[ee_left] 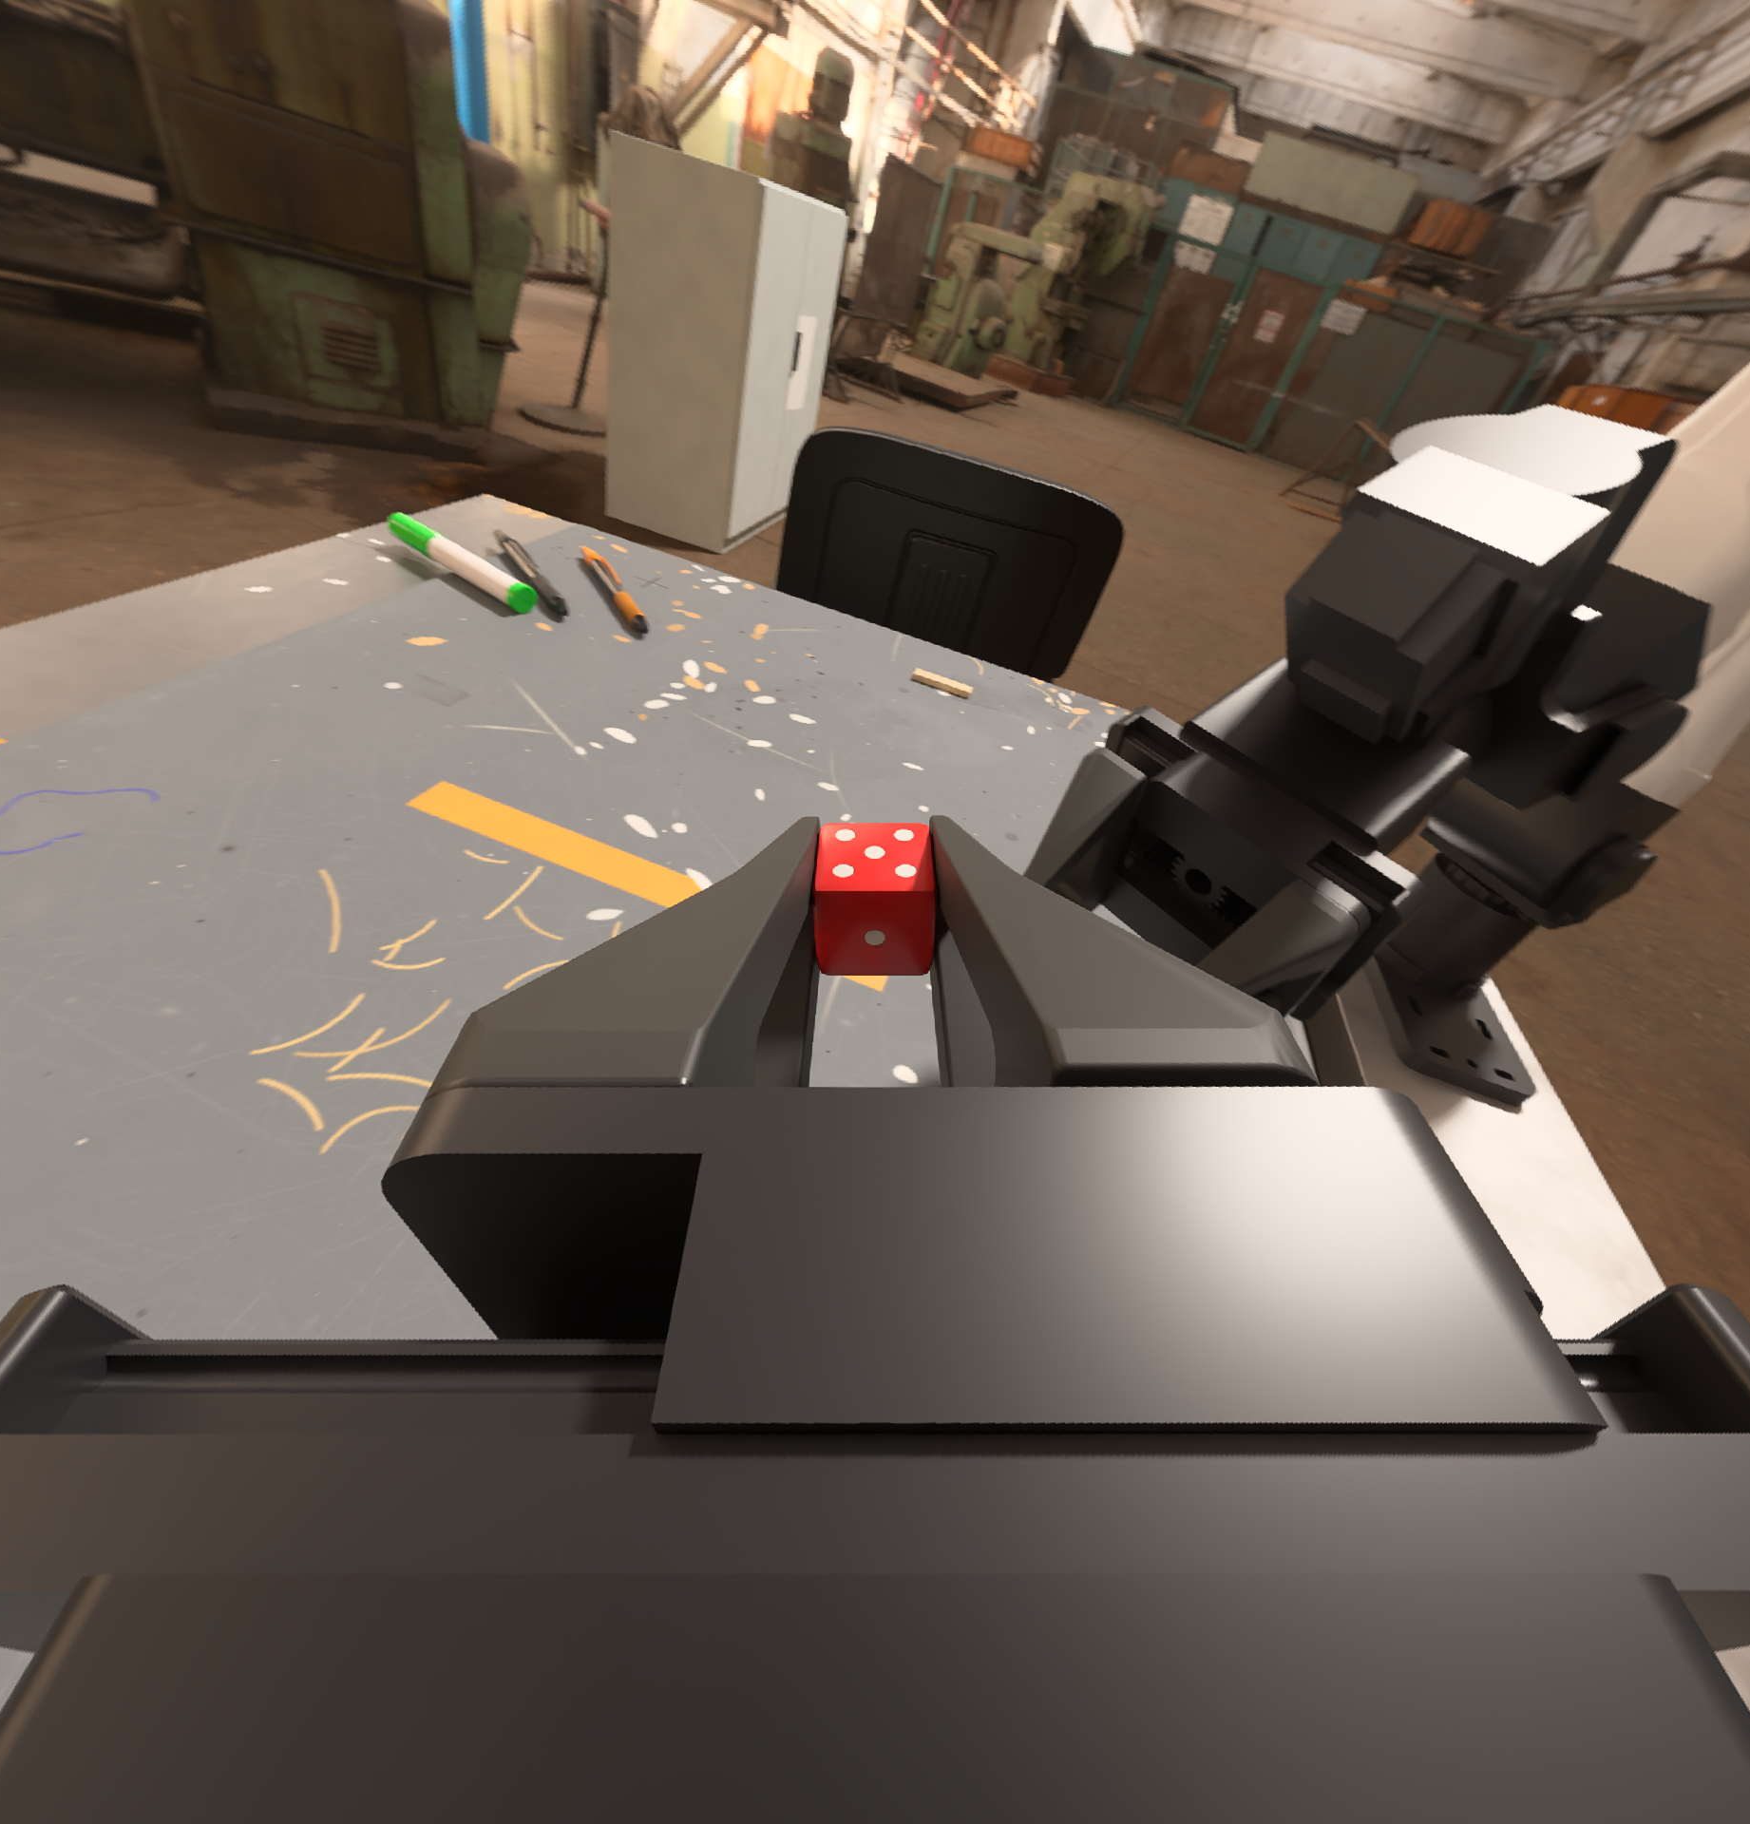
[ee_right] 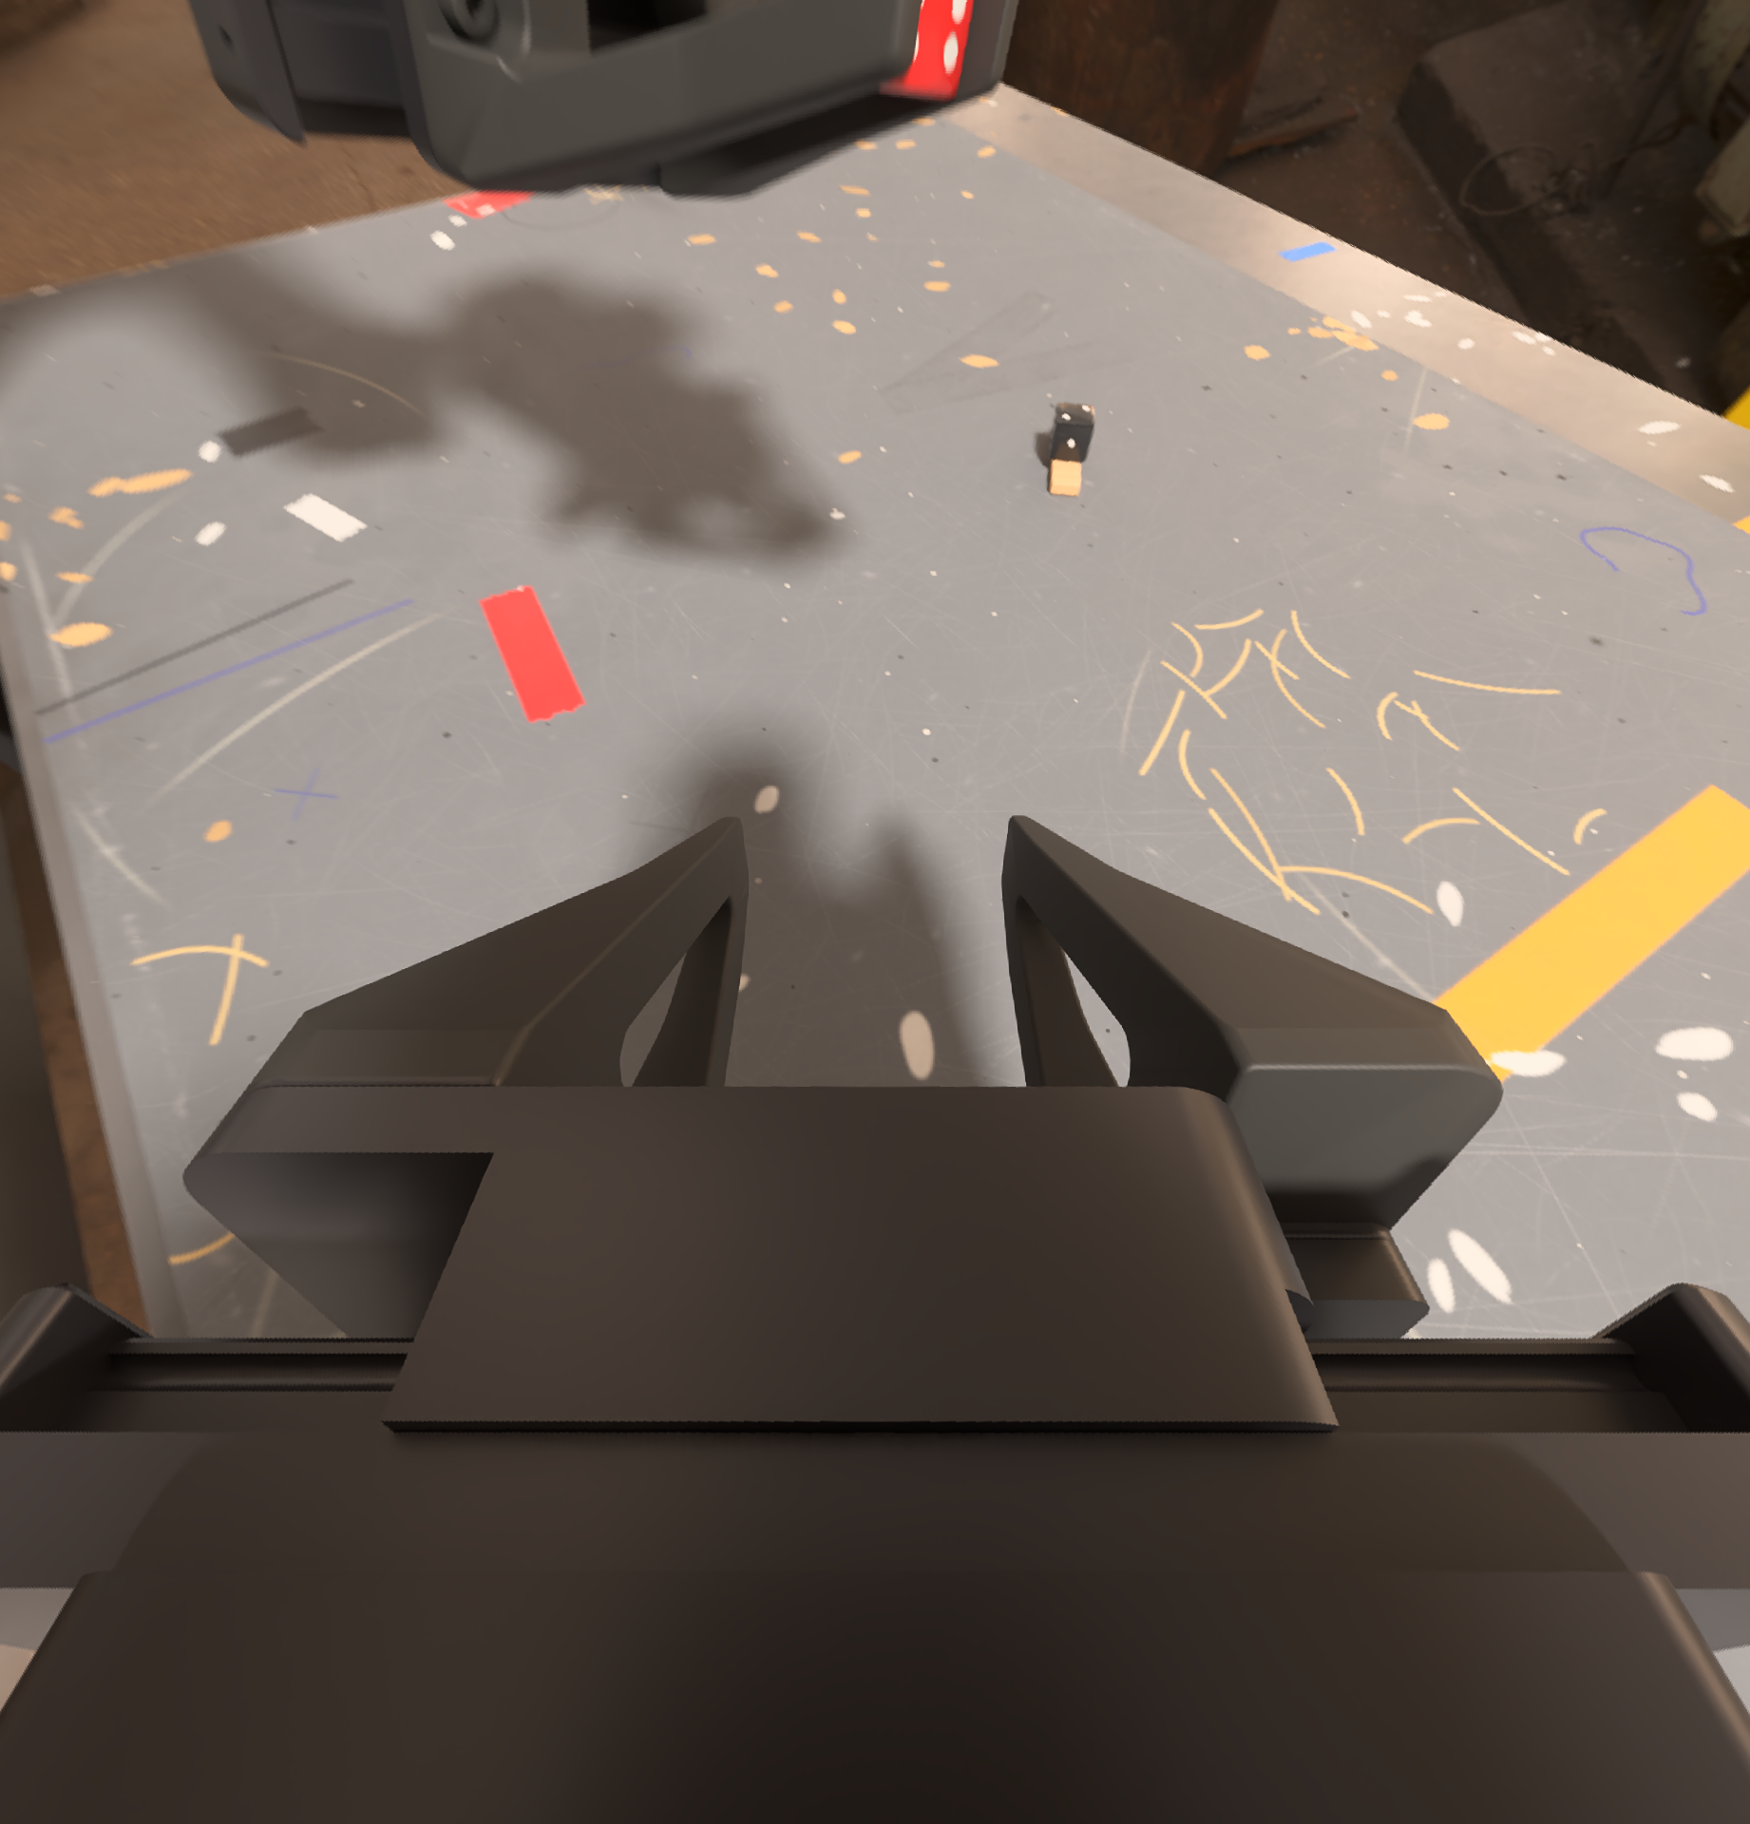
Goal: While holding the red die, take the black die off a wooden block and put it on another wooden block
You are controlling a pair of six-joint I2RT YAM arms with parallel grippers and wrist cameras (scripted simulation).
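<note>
My left gripper (ee_left: 874,839) is shut on the red die (ee_left: 873,898) and holds it above the grey table (ee_left: 259,987). In the right wrist view the same gripper shows at the top edge, with the red die (ee_right: 940,49) at its tip. The black die (ee_right: 1072,432) sits on top of a small wooden block (ee_right: 1065,478) far ahead on the table. My right gripper (ee_right: 876,839) is open and empty, well above the table and far short of the black die. A flat wooden block (ee_left: 940,683) lies near the table's far edge in the left wrist view.
A green-capped marker (ee_left: 461,563), a dark pen (ee_left: 532,574) and an orange pen (ee_left: 614,590) lie at the far left of the table. A black chair back (ee_left: 950,553) stands behind the table. The right arm's body (ee_left: 1394,750) stands to the right. Red tape (ee_right: 531,653) marks the table.
</note>
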